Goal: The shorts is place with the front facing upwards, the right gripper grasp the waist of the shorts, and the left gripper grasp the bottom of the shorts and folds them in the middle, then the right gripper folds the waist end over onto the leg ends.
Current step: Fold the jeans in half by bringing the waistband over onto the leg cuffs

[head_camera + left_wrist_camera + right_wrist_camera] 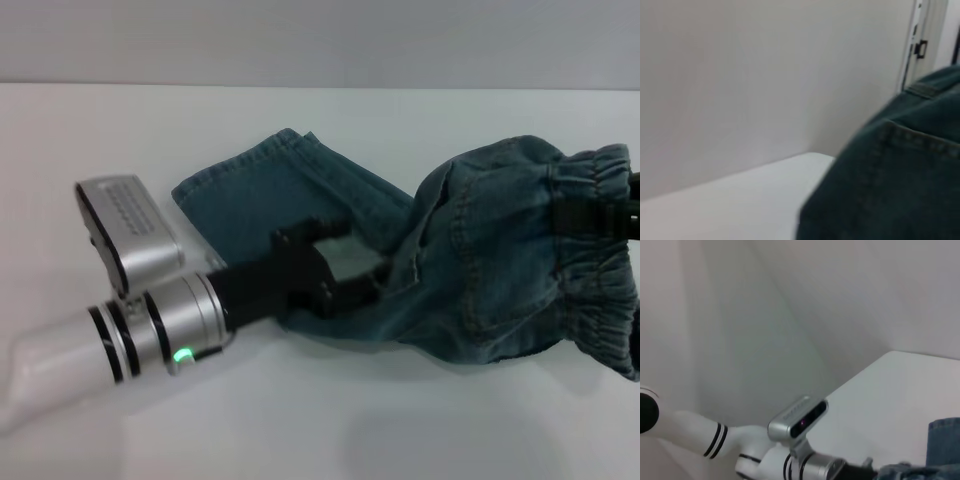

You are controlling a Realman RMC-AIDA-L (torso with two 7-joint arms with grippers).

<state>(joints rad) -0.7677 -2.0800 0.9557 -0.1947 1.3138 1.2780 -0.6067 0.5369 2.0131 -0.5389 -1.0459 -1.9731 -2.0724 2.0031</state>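
The denim shorts (480,270) lie across the white table (300,420). Their ruffled waist (600,300) is at the right, bunched and raised off the table. My right gripper (585,218) shows only as a dark strip clamped across that waistband. One leg lies flat toward the far left, ending in a straight hem (195,200). My left gripper (355,262) reaches in from the left over the near leg, its black fingers (320,232) apart with a pale grey patch between them. The near leg's hem (330,325) sits just under its jaw. Denim (890,190) fills the left wrist view's corner.
The left arm's grey ribbed camera box (125,225) stands above its silver wrist (180,320); it also shows in the right wrist view as the box (797,417). Bare white table surrounds the shorts, with a plain wall (320,40) behind.
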